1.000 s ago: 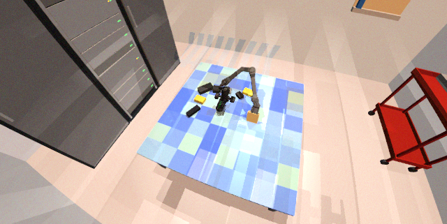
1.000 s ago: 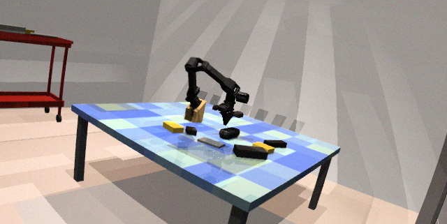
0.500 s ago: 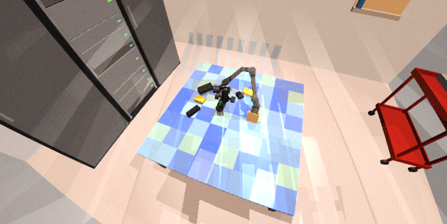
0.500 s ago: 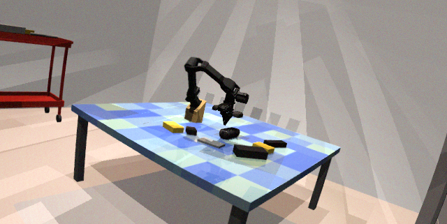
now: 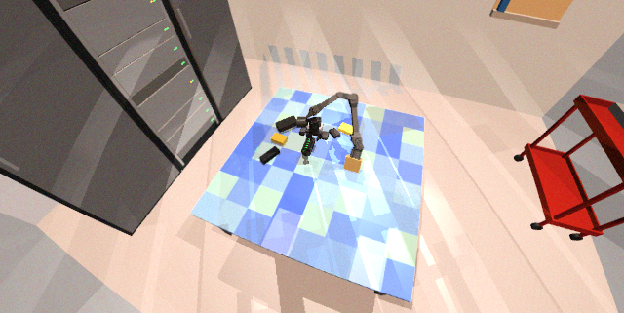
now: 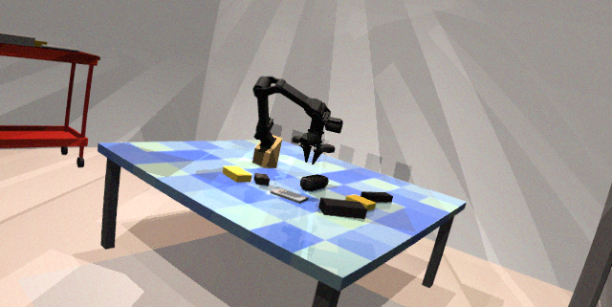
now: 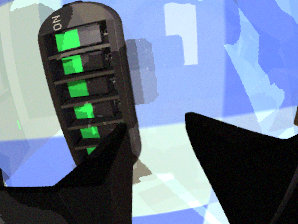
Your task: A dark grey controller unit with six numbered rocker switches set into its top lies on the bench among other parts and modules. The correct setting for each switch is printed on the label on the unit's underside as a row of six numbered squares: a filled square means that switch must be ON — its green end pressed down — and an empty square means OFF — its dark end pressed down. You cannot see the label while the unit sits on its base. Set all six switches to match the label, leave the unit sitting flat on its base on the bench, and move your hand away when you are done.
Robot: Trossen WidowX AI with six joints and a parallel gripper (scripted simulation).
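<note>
Partly hidden: controller unit (image 7: 89, 83) bottom switch behind open hand (image 7: 160, 183).

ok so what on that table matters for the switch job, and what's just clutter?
Job: controller unit; its rocker switches; the jaws, open and empty.
Clutter: yellow block; second yellow block; small dark cube; flat grey strip; large black block; thin black block; red cart.
</note>
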